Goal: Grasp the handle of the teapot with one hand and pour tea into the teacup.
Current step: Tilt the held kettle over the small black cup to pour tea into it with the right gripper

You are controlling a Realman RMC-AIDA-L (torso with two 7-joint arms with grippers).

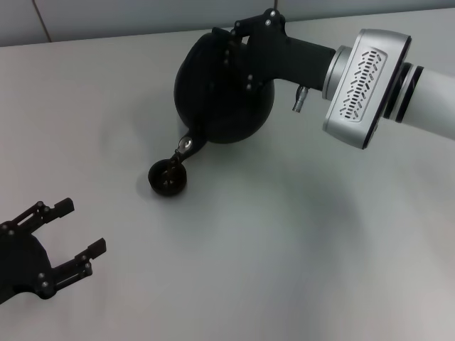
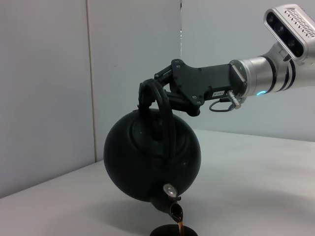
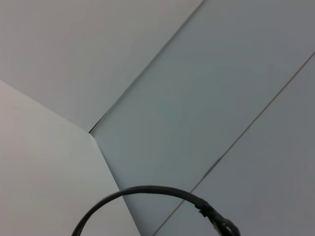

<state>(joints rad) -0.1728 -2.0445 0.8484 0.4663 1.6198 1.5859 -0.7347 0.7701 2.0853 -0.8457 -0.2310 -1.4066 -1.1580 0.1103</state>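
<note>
Your right gripper (image 1: 238, 35) sits in the upper middle of the head view, clamped on the handle (image 2: 156, 105) of the teapot (image 1: 224, 89). In the left wrist view its fingers (image 2: 165, 81) wrap the top of the black arch, and the silver arm (image 2: 275, 73) runs off to the upper right of that frame. The pot hangs clear of the table (image 1: 284, 249), tipped forward with its spout (image 2: 174, 212) pointing down.

You will find the spout directly above the teacup (image 1: 168, 177), which stands on the table left of centre in the head view, just below and left of the pot's belly. In the left wrist view a thin brown stream of tea (image 2: 180, 225) runs from the spout lip into the cup, whose rim shows at the bottom edge of the frame. The spout and the cup are close but apart. How full the cup is cannot be told.

The right wrist view shows only the teapot's thin dark curved handle (image 3: 147, 194) across the bottom of the frame, against the table edge and grey wall panels (image 3: 221, 98).

Your left gripper (image 1: 71, 231) rests at the lower left corner of the head view, well apart from the cup. Its fingers are spread and hold nothing.
</note>
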